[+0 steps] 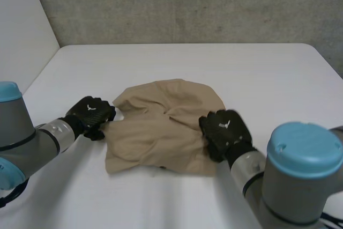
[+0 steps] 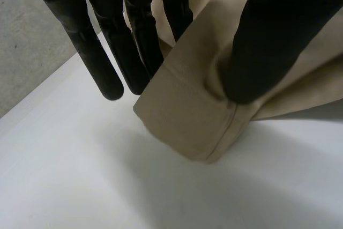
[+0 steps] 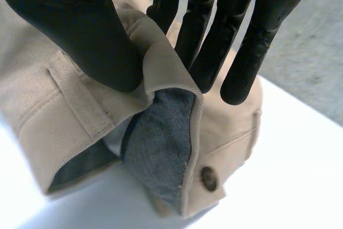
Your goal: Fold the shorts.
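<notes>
The tan shorts (image 1: 161, 127) lie crumpled in the middle of the white table (image 1: 187, 63). My left hand (image 1: 91, 113) is at their left edge. In the left wrist view its thumb (image 2: 273, 41) pinches a leg hem (image 2: 187, 116) against a finger behind the cloth, and the hem hangs just off the table. My right hand (image 1: 222, 130) is at the shorts' right edge. In the right wrist view its thumb (image 3: 80, 30) clamps the waistband (image 3: 161, 68) against the fingers (image 3: 209, 41). The grey lining (image 3: 161, 138) and a button (image 3: 208, 178) show below.
A grey wall (image 1: 187, 4) stands behind the table's far edge, and a white wall (image 1: 21, 25) runs along the left side. Bare tabletop surrounds the shorts on every side.
</notes>
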Available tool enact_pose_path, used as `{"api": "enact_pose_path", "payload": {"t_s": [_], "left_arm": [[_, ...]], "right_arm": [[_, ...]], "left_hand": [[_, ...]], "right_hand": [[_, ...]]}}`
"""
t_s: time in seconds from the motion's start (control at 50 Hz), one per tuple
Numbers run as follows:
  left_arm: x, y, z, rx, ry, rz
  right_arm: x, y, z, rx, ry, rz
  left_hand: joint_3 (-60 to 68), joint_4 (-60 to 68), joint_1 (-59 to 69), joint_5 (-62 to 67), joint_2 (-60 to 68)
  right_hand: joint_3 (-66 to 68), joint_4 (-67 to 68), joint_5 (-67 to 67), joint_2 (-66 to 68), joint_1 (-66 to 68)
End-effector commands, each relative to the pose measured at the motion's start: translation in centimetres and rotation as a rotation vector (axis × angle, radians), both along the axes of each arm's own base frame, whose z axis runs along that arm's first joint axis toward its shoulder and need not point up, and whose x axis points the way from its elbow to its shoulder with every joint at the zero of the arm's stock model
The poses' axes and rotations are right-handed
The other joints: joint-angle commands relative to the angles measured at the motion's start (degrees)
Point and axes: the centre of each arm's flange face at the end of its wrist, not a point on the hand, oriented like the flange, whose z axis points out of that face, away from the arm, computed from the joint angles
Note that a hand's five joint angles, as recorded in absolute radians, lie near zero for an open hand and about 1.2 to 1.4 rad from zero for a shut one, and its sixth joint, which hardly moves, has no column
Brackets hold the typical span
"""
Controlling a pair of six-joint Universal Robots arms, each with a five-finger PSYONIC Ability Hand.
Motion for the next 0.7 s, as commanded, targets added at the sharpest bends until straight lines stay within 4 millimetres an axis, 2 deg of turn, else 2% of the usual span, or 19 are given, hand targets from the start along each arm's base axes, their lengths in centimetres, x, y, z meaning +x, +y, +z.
{"api": "enact_pose_path", "payload": {"t_s": [0.02, 0.04, 0.08, 0.14, 0.22, 0.3, 0.36, 0.38, 0.44, 0.48, 0.52, 0.6, 0.7], "left_arm": [[-0.8, 1.0, 1.4, -0.010, 0.027, -0.013], [-1.2, 1.4, 2.1, -0.007, 0.052, -0.016], [-1.7, 1.9, 2.7, 0.008, 0.087, -0.017], [-2.6, 2.6, 3.8, 0.060, 0.175, -0.008], [-3.6, 3.6, 5.1, 0.147, 0.272, 0.003], [-4.7, 4.6, 5.7, 0.214, 0.302, -0.006], [-4.8, 4.4, 5.7, 0.222, 0.289, 0.017], [-4.8, 4.2, 5.5, 0.222, 0.283, 0.030], [-4.4, 3.5, 4.8, 0.219, 0.256, 0.104], [-4.3, 3.3, 4.6, 0.215, 0.244, 0.134], [-4.3, 3.3, 4.2, 0.213, 0.229, 0.158], [-4.1, 3.0, 4.2, 0.209, 0.227, 0.174], [-4.1, 3.1, 4.2, 0.212, 0.227, 0.173]], "right_arm": [[-1.4, -6.0, 3.1, -0.188, 0.083, -0.089], [-1.6, -6.7, 3.6, -0.214, 0.096, -0.099], [-1.6, -8.1, 4.9, -0.277, 0.148, -0.102], [-1.5, -8.5, 5.5, -0.294, 0.214, -0.076], [-1.3, -8.7, 5.0, -0.189, 0.341, -0.018], [-1.2, -8.7, 4.2, -0.058, 0.380, 0.004], [-1.1, -8.6, 3.8, 0.024, 0.341, -0.009], [-1.2, -8.8, 3.5, 0.085, 0.291, -0.031], [-1.3, -8.8, 3.4, 0.166, 0.191, -0.044], [-1.6, -8.8, 3.8, 0.223, 0.092, -0.050], [-2.0, -8.8, 4.2, 0.252, 0.043, -0.054], [-3.1, -8.2, 4.7, 0.302, -0.020, -0.056], [-3.8, -7.2, 3.7, 0.348, -0.008, -0.057]], "left_hand": [[25.57, 25.40, 24.87, 25.98, 25.41], [29.90, 29.73, 29.20, 30.31, 29.74], [29.94, 29.78, 29.25, 30.36, 29.78], [29.94, 29.78, 29.25, 30.36, 29.78], [29.94, 29.78, 29.25, 30.36, 29.78], [29.94, 29.78, 29.25, 30.36, 29.78], [29.94, 29.78, 29.25, 30.36, 29.78], [29.94, 29.78, 29.25, 30.36, 29.78], [29.94, 29.78, 29.25, 30.36, 29.78], [29.94, 29.78, 29.25, 30.36, 29.78], [29.94, 29.78, 29.25, 30.36, 29.78], [29.94, 29.78, 29.25, 30.36, 29.78], [29.94, 29.78, 29.25, 30.36, 29.78]], "right_hand": [[12.45, 11.97, 13.83, 12.45, 24.71], [12.45, 11.97, 13.83, 12.45, 24.71], [12.45, 11.97, 13.83, 12.45, 24.71], [12.45, 11.97, 13.83, 12.45, 24.71], [12.45, 11.97, 13.83, 12.45, 24.71], [12.45, 11.97, 13.83, 12.45, 24.71], [12.34, 11.87, 13.72, 12.35, 24.61], [-5.48, -5.95, -4.10, -5.47, 6.79], [-14.05, -14.52, -12.67, -14.04, -1.78], [-28.48, -28.95, -27.09, -28.47, -16.21], [-35.74, -36.22, -34.36, -35.73, -23.48], [-36.78, -37.25, -35.39, -36.77, -24.51], [-37.79, -38.26, -36.40, -37.78, -25.52]]}}
